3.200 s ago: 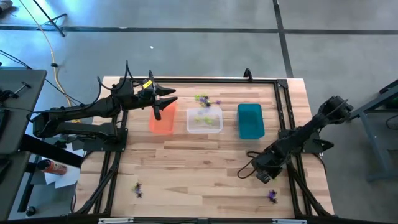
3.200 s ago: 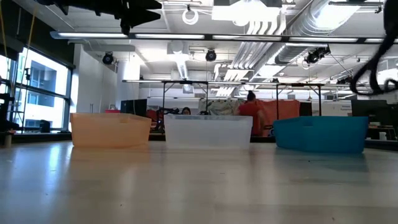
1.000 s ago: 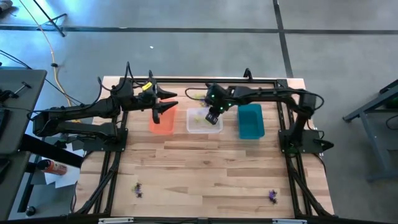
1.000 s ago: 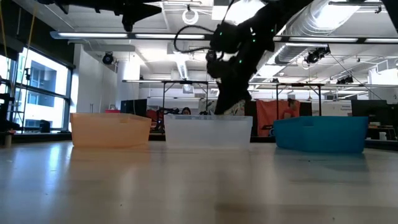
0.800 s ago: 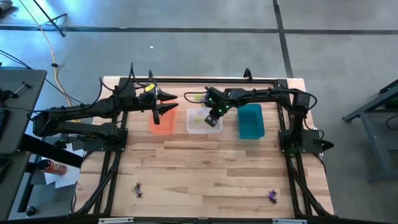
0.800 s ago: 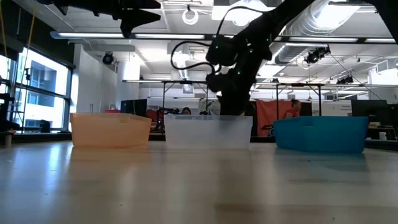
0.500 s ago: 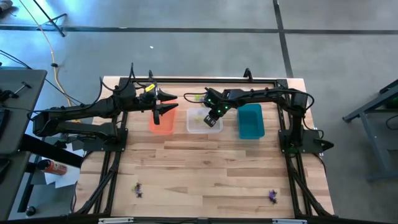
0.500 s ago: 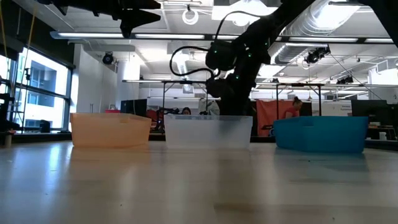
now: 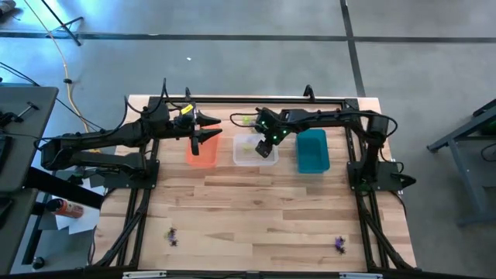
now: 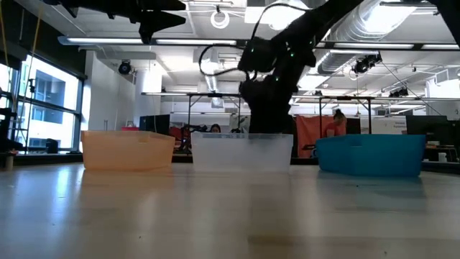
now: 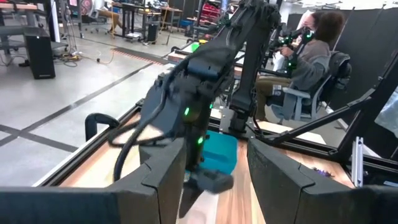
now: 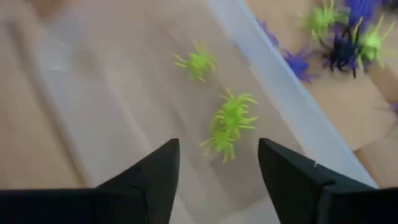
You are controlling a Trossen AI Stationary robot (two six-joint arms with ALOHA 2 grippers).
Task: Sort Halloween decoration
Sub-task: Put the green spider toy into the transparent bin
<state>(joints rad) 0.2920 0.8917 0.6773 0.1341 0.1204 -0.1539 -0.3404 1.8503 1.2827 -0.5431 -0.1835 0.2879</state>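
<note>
Your right gripper hangs over the clear bin, fingers released and empty (three green spiders inside). Spiders remain on the desk; left gripper hangs spread.

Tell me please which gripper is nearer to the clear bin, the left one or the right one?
The right. The right gripper hangs open directly over the clear bin. The left gripper is open too, but it hangs over the neighbouring orange bin.
</note>
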